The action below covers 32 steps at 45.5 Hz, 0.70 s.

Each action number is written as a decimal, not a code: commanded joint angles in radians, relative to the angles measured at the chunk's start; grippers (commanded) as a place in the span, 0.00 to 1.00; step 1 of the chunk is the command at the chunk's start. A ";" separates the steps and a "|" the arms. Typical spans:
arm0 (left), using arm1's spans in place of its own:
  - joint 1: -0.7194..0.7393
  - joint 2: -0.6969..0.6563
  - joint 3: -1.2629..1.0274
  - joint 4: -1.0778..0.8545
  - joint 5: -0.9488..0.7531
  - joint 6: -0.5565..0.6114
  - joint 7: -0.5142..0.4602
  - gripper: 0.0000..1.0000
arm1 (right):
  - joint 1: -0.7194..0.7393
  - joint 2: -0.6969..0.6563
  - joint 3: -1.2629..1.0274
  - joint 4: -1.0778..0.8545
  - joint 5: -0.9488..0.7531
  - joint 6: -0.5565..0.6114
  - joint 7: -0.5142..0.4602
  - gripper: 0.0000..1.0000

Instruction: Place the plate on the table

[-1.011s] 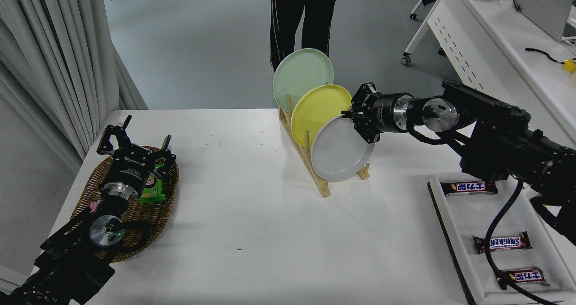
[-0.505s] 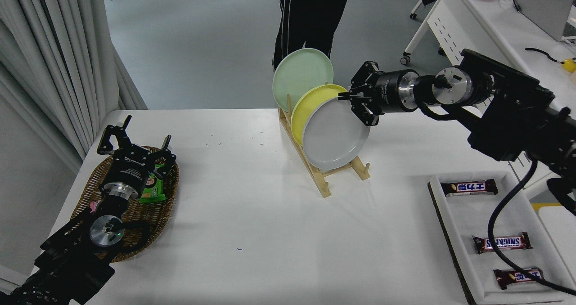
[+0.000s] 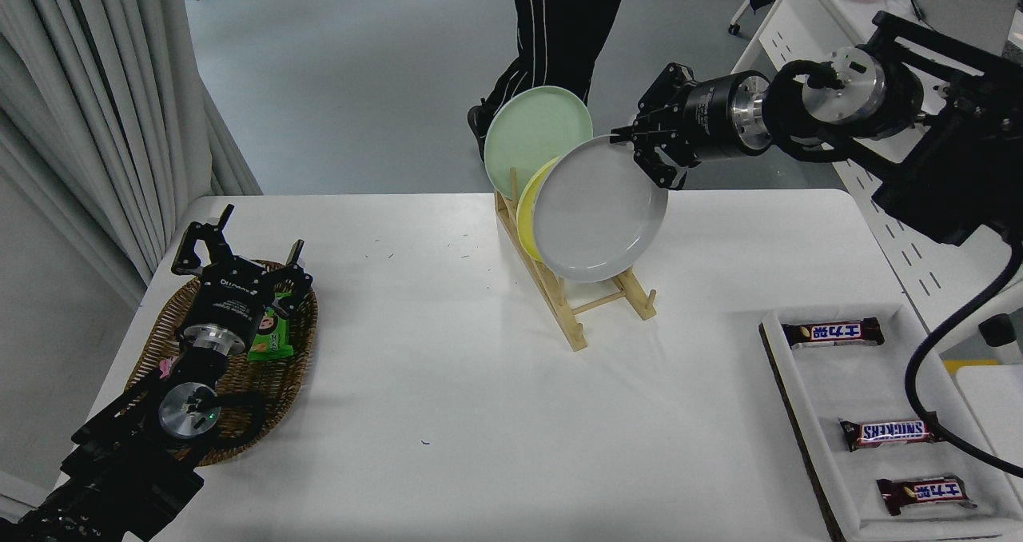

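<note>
Above the wooden rack (image 3: 595, 306), the right end effector (image 3: 631, 144) pinches the plate (image 3: 599, 210) by its 1 o'clock rim; plate airborne, tilted. Likely rigid, smooth, breakable; edge grip may slip. Surface (image 3: 447, 382) white, matt, bare at 6 o'clock. Left end effector (image 3: 240, 254) parked over a basket (image 3: 232, 366), fingers apart.

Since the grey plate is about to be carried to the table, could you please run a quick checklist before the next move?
1. Grip: right pincer shut on the plate at its upper right rim: ok.
2. Plate clear of the wooden rack: its lower edge looks above the pegs, but contact cannot be ruled out: cannot tell.
3. Yellow plate and green plate standing in the rack: ok.
4. Bare table in front of the rack for setting down: ok.
5. Left pincer parked over the basket, out of the way: ok.
6. Person close behind the rack: not ok.
</note>
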 commanded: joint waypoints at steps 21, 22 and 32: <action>0.000 0.000 0.000 0.000 0.000 0.001 0.000 1.00 | -0.152 0.002 0.020 0.250 0.226 -0.341 0.000 0.00; 0.000 0.000 0.000 0.000 0.000 0.001 0.000 1.00 | -0.160 0.009 0.020 0.250 0.227 -0.348 -0.002 0.00; 0.000 0.000 0.000 0.000 -0.001 0.001 0.000 1.00 | -0.209 0.077 0.020 0.235 0.268 -0.520 0.000 0.00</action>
